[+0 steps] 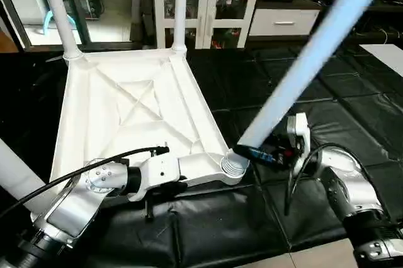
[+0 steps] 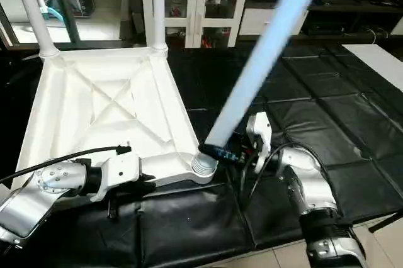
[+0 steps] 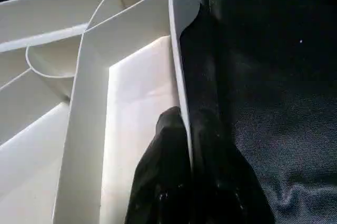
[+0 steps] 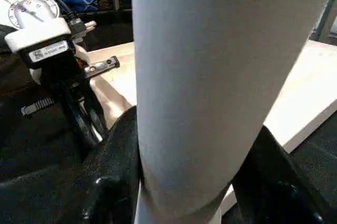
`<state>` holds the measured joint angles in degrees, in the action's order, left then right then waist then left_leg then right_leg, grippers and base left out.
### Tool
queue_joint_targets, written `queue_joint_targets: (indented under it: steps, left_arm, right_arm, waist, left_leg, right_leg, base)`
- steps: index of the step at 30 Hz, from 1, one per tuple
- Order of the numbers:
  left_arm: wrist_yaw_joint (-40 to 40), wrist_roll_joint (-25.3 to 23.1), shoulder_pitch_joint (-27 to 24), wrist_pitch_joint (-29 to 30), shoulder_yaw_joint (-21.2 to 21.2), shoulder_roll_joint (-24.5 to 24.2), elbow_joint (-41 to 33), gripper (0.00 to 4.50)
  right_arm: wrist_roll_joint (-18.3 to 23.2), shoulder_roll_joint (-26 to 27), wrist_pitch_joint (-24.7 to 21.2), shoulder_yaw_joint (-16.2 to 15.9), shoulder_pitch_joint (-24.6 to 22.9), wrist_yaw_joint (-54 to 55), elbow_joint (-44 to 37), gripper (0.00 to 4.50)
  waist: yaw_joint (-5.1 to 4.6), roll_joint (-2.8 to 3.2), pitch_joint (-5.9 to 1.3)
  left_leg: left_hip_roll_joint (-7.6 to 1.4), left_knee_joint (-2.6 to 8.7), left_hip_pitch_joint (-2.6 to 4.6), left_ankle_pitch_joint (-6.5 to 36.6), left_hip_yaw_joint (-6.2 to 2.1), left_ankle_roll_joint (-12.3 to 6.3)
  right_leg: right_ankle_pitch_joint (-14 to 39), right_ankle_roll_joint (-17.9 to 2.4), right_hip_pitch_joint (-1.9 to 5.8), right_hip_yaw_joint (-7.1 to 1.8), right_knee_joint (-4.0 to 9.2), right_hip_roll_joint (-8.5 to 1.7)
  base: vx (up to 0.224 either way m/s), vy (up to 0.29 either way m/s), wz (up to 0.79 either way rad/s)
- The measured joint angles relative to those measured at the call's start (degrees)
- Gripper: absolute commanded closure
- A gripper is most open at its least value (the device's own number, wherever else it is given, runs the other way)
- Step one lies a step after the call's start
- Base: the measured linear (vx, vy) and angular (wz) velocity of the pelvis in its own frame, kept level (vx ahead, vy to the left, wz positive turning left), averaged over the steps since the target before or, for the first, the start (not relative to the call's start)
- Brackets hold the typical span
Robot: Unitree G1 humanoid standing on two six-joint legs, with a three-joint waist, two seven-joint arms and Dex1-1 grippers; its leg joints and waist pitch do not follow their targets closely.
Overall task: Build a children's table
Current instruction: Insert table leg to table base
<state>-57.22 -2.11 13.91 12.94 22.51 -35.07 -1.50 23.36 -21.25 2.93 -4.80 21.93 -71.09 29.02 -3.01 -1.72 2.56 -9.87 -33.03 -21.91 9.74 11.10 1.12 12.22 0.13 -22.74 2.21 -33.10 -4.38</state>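
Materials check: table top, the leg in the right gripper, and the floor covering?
Table top: looks like moulded white plastic, semi-gloss, judging by thin diagonal ribs and rounded sockets. Leg: smooth white tube, probably plastic, seamless with a soft sheen. Floor mats: black, shiny and wrinkled, likely vinyl-covered padding.

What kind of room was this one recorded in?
Probably a home living room, not a lab or workshop. Work happens on black padded floor mats, a white glass-door cabinet of small items stands behind, and a white drawer unit sits beside it.
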Motion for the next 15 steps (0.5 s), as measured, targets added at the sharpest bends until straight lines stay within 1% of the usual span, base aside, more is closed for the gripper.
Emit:
queue_joint_targets:
  steps: [5,11,15]
  left_arm:
    - [0.00,0.00,0.01,0.34,0.13,-0.07,0.04,4.50]
    - [0.02,-0.04,0.05,0.42,0.05,-0.39,0.16,4.50]
    - [0.09,-0.39,0.08,0.58,-0.09,-0.57,0.29,4.50]
  right_arm:
    - [-1.25,-0.44,1.57,-0.64,-0.11,-0.13,-0.08,2.64]
    - [-1.67,-0.72,1.79,-1.35,0.19,0.36,0.16,2.64]
    - [-1.67,-0.24,1.05,-1.48,0.75,1.46,0.85,2.64]
  waist:
    - [-0.05,-0.09,-0.16]
    - [-0.16,-0.10,-0.16]
    - [-0.44,-0.05,-0.12]
  left_leg:
    - [0.00,0.01,0.11,0.00,0.01,0.00]
    - [0.00,0.02,0.39,0.00,-0.01,0.00]
    - [0.01,0.04,0.56,0.01,-0.12,0.01]
  right_leg:
    - [0.00,0.00,0.06,-0.01,0.04,0.01]
    - [0.02,0.02,0.09,0.02,0.12,0.01]
    - [0.06,0.07,0.15,0.16,0.36,0.00]
  base:
    - [0.000,0.000,0.00]
    - [0.000,0.000,0.00]
    - [0.000,0.000,0.00]
